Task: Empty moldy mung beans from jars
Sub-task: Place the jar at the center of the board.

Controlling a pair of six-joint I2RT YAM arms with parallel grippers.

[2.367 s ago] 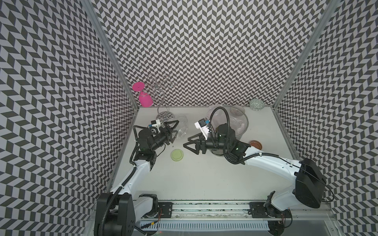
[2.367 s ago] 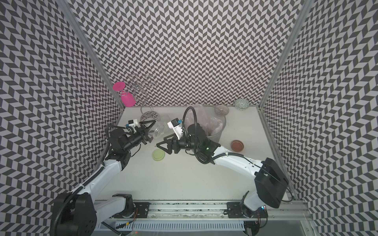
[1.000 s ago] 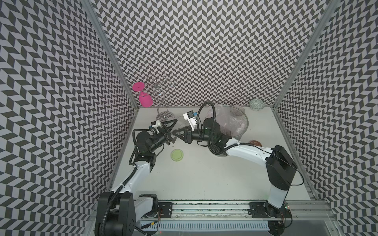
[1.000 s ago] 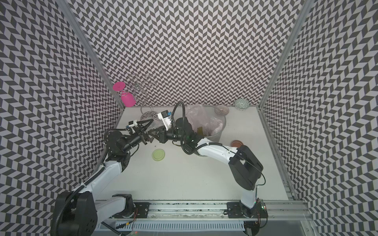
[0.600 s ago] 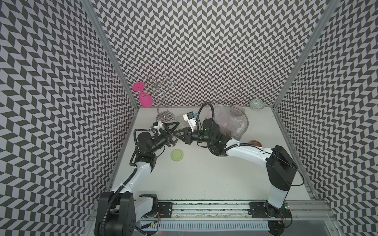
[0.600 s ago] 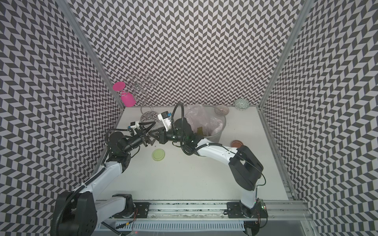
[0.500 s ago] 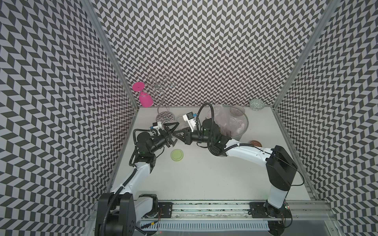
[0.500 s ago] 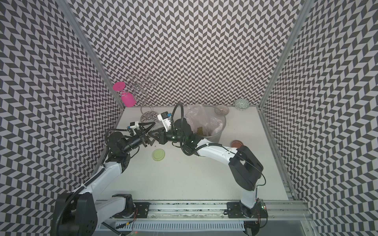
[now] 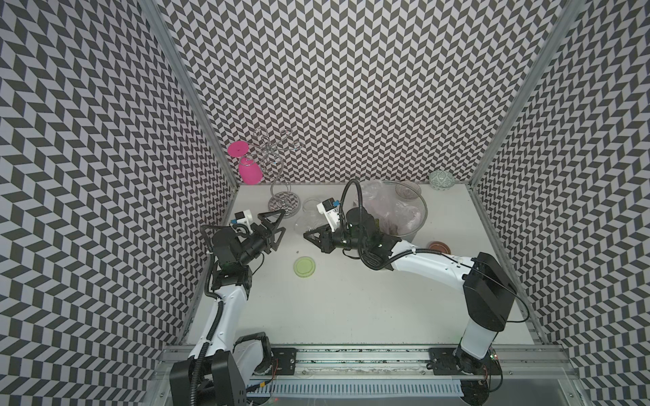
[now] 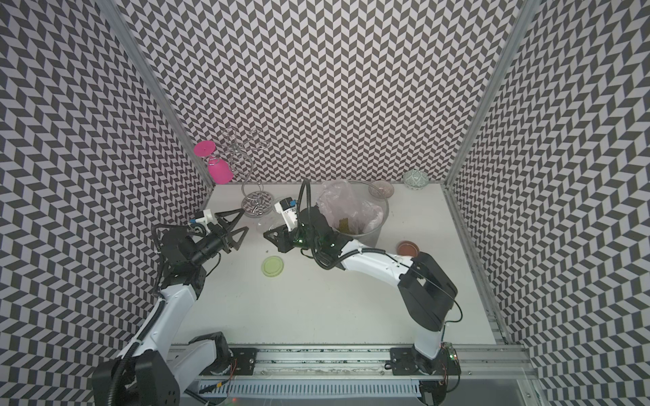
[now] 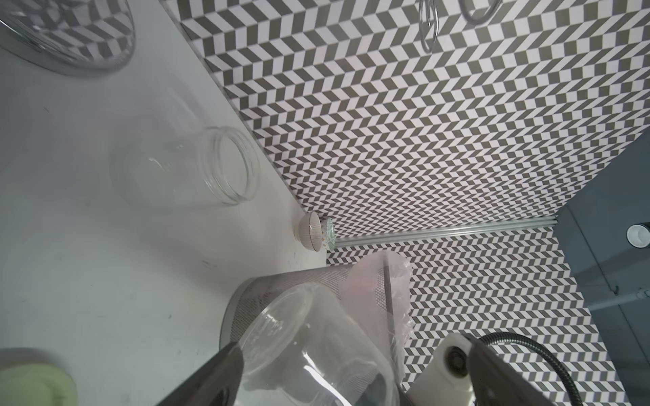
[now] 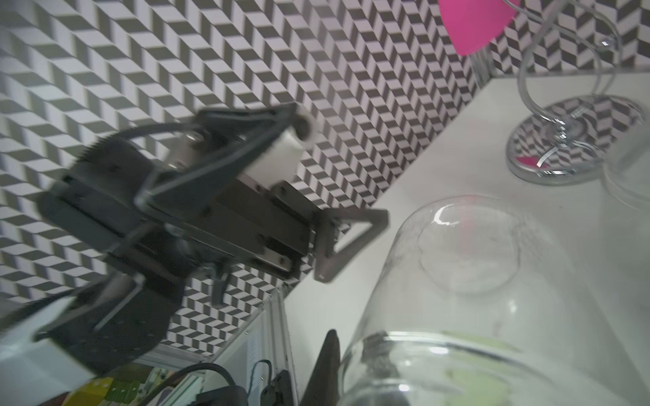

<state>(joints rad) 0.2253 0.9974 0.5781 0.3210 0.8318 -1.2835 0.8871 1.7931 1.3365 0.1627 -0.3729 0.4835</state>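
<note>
Dumping looks done: your right gripper [image 9: 311, 237] pinches an empty jar [image 12: 492, 281]; second jar [image 11: 183, 172] empty at 11 o'clock; left gripper [image 9: 284, 220] released.

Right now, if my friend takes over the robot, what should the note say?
Left end effector: open, empty, facing the held jar, not touching it.
Right end effector: shut on the held jar, off the table, looks empty.
Other jar: standing on the table, lid off, looks empty.
Green lid and brown lid: flat on the table.
Mung beans: probably the olive-green patch inside the bin.
Done: both jars look emptied.
Left: probably set the held jar down.
</note>
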